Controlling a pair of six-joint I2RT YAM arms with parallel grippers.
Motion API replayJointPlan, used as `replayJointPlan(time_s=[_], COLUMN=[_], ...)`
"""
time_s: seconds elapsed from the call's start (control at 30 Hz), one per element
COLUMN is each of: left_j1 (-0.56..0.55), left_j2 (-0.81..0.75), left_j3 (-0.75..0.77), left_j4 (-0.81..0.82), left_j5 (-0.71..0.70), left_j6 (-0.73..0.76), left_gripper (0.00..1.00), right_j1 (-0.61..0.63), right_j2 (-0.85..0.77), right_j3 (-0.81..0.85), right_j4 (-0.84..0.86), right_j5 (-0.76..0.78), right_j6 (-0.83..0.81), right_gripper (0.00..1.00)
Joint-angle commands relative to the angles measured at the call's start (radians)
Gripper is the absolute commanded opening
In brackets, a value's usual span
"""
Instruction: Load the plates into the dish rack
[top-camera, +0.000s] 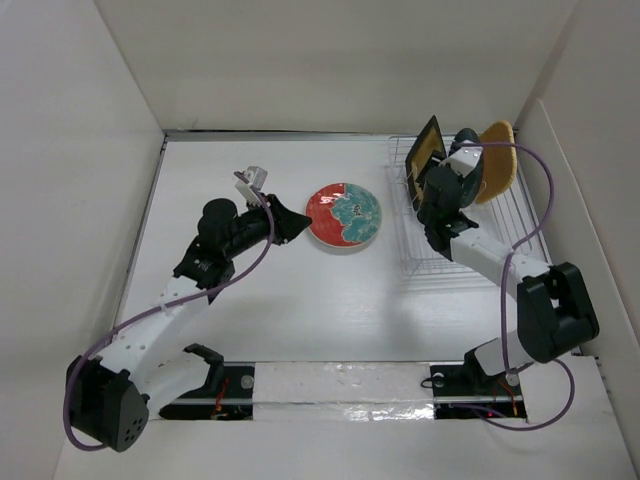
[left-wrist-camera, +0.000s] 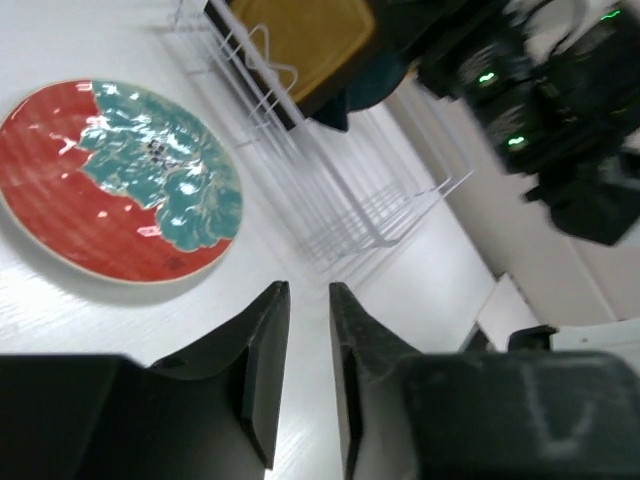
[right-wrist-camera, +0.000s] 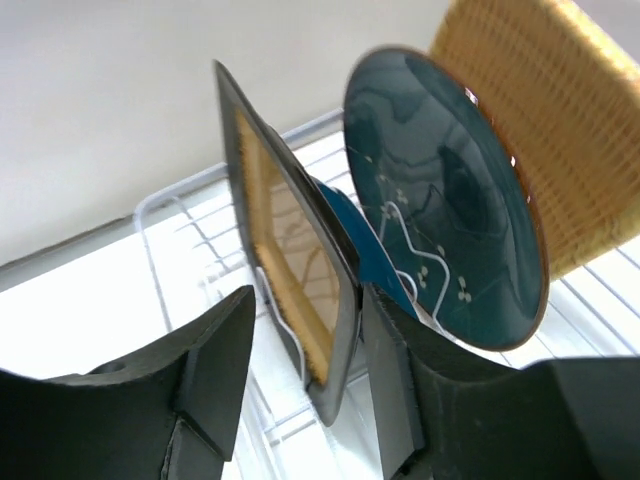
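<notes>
Four plates stand on edge in the white wire dish rack (top-camera: 470, 235) at the table's (top-camera: 300, 310) far right: the mustard-yellow square plate (right-wrist-camera: 285, 265) with its black rim in front, then the dark blue leaf-shaped plate (right-wrist-camera: 372, 262), the round dark teal plate (right-wrist-camera: 440, 200) and the orange plate (right-wrist-camera: 545, 120) behind. The right gripper (right-wrist-camera: 308, 295) straddles the mustard plate's lower corner. One finger lies against the rim, while a strip of rack shows between the other finger and the plate's face, so the hold looks loosened rather than clamped.

The red-and-teal patterned plate (top-camera: 343, 216) lies flat on the table, close beside the rack and just beyond the left gripper (left-wrist-camera: 310, 290). Its fingers are drawn almost together around nothing.

This last plate is probably glazed ceramic: rigid, fairly heavy, slick and apt to chip. Lying flat, it offers only its thin raised rim, so a pinch across the near edge, with one finger slid under the lip, seems the sensible hold.
</notes>
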Motion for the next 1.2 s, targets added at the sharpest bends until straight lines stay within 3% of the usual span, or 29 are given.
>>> replayJointPlan(time_s=[0.0, 0.07, 0.13, 0.2, 0.27, 0.47, 0.57, 0.77, 0.87, 0.97, 1.17], left_j1=[0.035, 0.035, 0.035, 0.035, 0.035, 0.035, 0.035, 0.035, 0.035, 0.035, 0.035], left_j2=[0.05, 0.089, 0.113, 0.156, 0.21, 0.34, 0.426, 0.488, 0.524, 0.615, 0.767], left_j3=[0.006, 0.003, 0.015, 0.02, 0.024, 0.021, 0.046, 0.069, 0.078, 0.129, 0.222], left_j4=[0.033, 0.048, 0.044, 0.044, 0.035, 0.01, 0.008, 0.045, 0.061, 0.042, 0.055], left_j5=[0.04, 0.051, 0.022, 0.005, -0.021, -0.154, -0.17, -0.194, -0.216, -0.208, -0.214], left_j6=[-0.019, -0.044, -0.036, -0.041, -0.049, -0.07, -0.088, -0.138, -0.15, -0.15, -0.164], left_gripper=[0.18, 0.0, 0.0, 0.0, 0.0, 0.0, 0.24, 0.28, 0.43, 0.49, 0.51], right_j1=[0.001, 0.001, -0.011, -0.02, -0.02, -0.02, -0.02, -0.03, -0.03, -0.03, -0.039], right_j2=[-0.108, -0.14, -0.197, -0.258, -0.296, -0.406, -0.419, -0.422, -0.41, -0.393, -0.404], right_j3=[0.004, -0.008, -0.022, -0.062, -0.091, -0.218, -0.255, -0.268, -0.272, -0.265, -0.272], right_j4=[-0.02, -0.051, -0.079, -0.08, -0.073, -0.001, 0.033, 0.062, 0.087, 0.09, 0.092], right_j5=[-0.084, -0.101, -0.157, -0.243, -0.302, -0.47, -0.506, -0.636, -0.687, -0.71, -0.711], right_j6=[0.044, 0.053, 0.073, 0.105, 0.143, 0.186, 0.204, 0.231, 0.238, 0.24, 0.243], right_gripper=[0.54, 0.54, 0.54, 0.33, 0.0, 0.0, 0.0, 0.03, 0.05, 0.06, 0.07])
